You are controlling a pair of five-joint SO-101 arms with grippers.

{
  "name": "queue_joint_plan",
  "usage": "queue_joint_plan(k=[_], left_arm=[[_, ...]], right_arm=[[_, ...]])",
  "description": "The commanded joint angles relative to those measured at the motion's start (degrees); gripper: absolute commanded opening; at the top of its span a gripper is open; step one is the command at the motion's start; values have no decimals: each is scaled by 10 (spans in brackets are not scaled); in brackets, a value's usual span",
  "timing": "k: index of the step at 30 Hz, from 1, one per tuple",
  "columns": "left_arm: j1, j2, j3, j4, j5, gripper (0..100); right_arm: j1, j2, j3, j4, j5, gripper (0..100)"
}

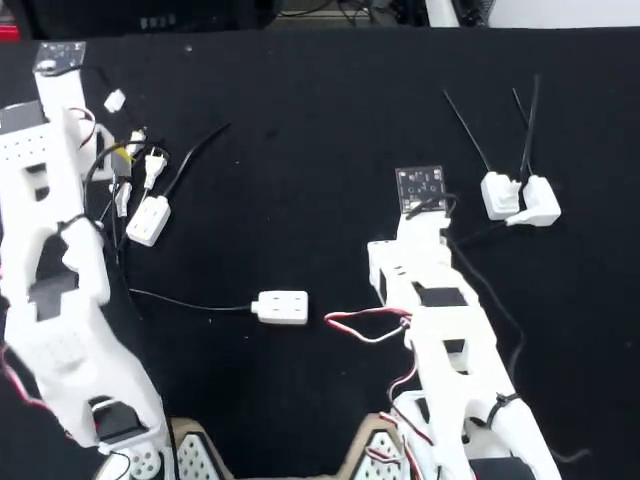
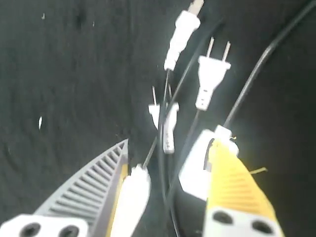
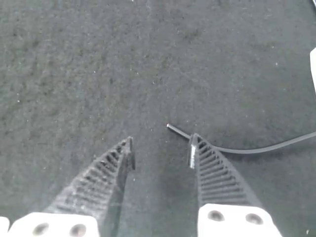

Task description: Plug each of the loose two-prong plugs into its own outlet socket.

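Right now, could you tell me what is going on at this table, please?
The left gripper hangs open over a tangle of cords and loose two-prong plugs, gripping none. The right gripper is open above the black cloth, beside a thin cord's end. An outlet block lies between the arms, no plug in it.

Table [image 1: 330,100]: covered in black, slightly fuzzy matte cloth with a few pale lint specks, evenly lit with no hard shadows. Far edge: a narrow strip of room behind the table, holding a dark box [image 1: 150,12], a few loose cables [image 1: 330,10], a white panel [image 1: 565,10] at one corner and a small red item [image 1: 6,32] at the other. Near edge: a sliver of tan board [image 1: 300,473] at the cloth's border.
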Motion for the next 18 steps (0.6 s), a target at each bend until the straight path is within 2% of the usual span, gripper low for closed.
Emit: queue_joint_plan(k=[1,7,18], left_arm=[[5,94,-178,4,-22,256],[25,225,-356,7,-22,256],[48,433,-588,-19,-23,256]], right_arm=[[-7,-22,-35,-11,-4,167],[-7,-22,-35,-14,-4,167],[-7,-19,-33,-15,-4,167]])
